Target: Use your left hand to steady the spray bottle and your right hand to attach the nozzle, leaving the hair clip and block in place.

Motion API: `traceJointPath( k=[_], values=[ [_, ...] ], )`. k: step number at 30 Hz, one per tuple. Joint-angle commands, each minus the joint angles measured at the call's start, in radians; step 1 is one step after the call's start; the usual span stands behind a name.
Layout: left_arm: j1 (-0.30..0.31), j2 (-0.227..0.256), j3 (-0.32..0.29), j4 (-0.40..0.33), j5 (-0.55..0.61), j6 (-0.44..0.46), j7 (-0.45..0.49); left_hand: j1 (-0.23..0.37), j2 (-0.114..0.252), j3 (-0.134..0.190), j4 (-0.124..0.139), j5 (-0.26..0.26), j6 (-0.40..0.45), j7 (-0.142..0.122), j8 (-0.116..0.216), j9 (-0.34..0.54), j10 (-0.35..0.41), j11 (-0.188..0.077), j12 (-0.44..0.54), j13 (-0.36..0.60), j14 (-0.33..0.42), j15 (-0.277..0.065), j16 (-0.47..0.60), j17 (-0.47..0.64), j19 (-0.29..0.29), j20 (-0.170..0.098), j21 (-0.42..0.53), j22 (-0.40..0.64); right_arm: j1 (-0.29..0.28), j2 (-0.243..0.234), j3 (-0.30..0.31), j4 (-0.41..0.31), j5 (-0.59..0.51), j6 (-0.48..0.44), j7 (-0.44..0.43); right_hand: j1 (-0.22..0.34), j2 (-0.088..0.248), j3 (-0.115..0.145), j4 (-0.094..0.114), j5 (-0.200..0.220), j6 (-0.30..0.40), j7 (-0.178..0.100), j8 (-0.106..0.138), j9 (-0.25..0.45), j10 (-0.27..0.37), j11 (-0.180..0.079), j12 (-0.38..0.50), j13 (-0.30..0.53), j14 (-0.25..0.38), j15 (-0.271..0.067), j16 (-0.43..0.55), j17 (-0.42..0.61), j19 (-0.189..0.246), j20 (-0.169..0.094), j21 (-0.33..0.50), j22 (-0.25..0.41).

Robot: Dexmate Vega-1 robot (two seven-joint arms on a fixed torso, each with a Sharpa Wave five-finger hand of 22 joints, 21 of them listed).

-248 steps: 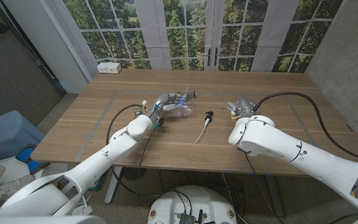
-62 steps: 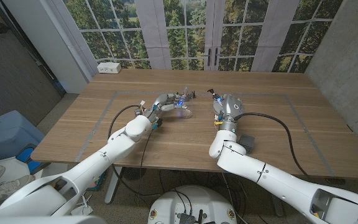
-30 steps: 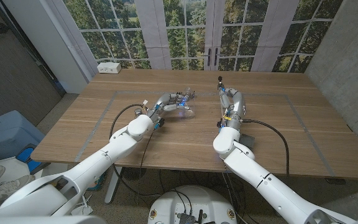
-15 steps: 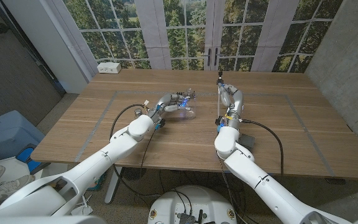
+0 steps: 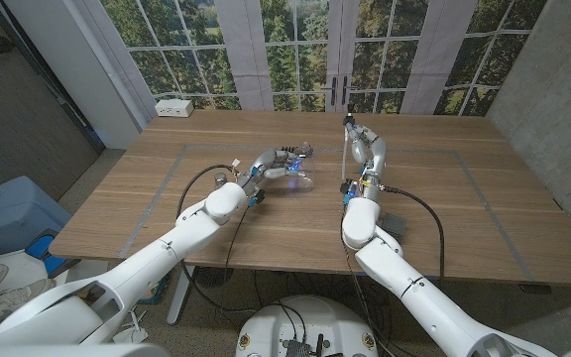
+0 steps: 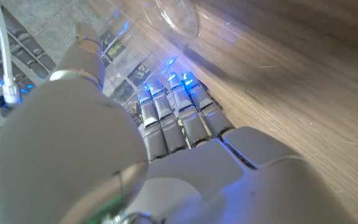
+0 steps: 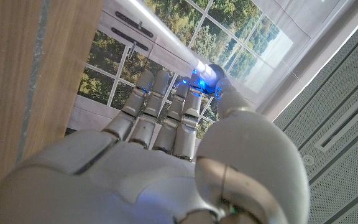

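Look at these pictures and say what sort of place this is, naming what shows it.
Probably an office or lab room set up for robot trials: a wooden table, a printed backdrop of windows and trees, and a white power strip.

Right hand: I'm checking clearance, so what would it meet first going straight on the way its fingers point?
Probably nothing on the table: the right hand points up and away toward the printed backdrop; depth is unclear.

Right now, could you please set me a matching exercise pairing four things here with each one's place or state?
1. left hand
2. right hand
3. white box
4. blue bin

A. on the floor beside the table
B. grips the spray bottle
C. at the table's far corner
D. holds the nozzle raised

Pairs: 1-B, 2-D, 3-C, 4-A.
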Motion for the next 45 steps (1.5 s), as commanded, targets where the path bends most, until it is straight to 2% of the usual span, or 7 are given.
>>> traceJointPath(
  k=[1, 20, 45],
  values=[
    [-0.015, 0.007, 0.014, -0.017, 0.014, 0.03, -0.022, 0.228, 0.234, 0.003, 0.005, 0.007, 0.305, 0.002, -0.002, 0.039, 0.316, -0.066, 0.0, 0.024, -0.003, -0.155, -0.004, -0.001, -0.004, -0.011, 0.008, 0.0, 0.039, 0.042, 0.01, 0.055, -0.011, 0.121, 0.045, 0.006, 0.002, -0.003, 0.001, 0.004, 0.038, -0.041, 0.003, 0.003, -0.001, -0.003, 0.0, 0.002, -0.004, -0.145, -0.001, 0.001, -0.006, -0.003, 0.005, 0.003],
    [-0.038, 0.01, 0.036, -0.028, 0.04, 0.062, -0.044, 0.229, 0.234, 0.001, 0.005, 0.008, 0.307, 0.004, -0.007, 0.04, 0.317, -0.067, -0.003, 0.026, -0.004, -0.154, -0.003, 0.0, -0.008, -0.01, 0.011, 0.0, 0.086, 0.093, 0.015, 0.113, -0.027, 0.23, 0.086, 0.008, 0.002, -0.006, 0.002, 0.003, 0.041, -0.042, 0.001, 0.003, 0.005, -0.004, -0.002, 0.0, 0.003, -0.148, -0.006, 0.001, -0.01, -0.003, 0.011, 0.003],
    [-0.086, 0.002, 0.079, -0.018, 0.101, 0.074, -0.075, 0.231, 0.235, 0.001, 0.005, 0.008, 0.31, 0.004, -0.011, 0.04, 0.316, -0.065, -0.007, 0.028, -0.005, -0.154, -0.004, -0.001, -0.01, -0.01, 0.015, -0.001, 0.128, 0.133, 0.019, 0.154, -0.034, 0.292, 0.132, 0.005, 0.002, -0.01, 0.004, 0.003, 0.042, -0.044, -0.002, 0.003, 0.008, -0.007, -0.004, 0.003, 0.008, -0.148, -0.012, 0.001, -0.013, -0.004, 0.017, 0.002]
  ],
)
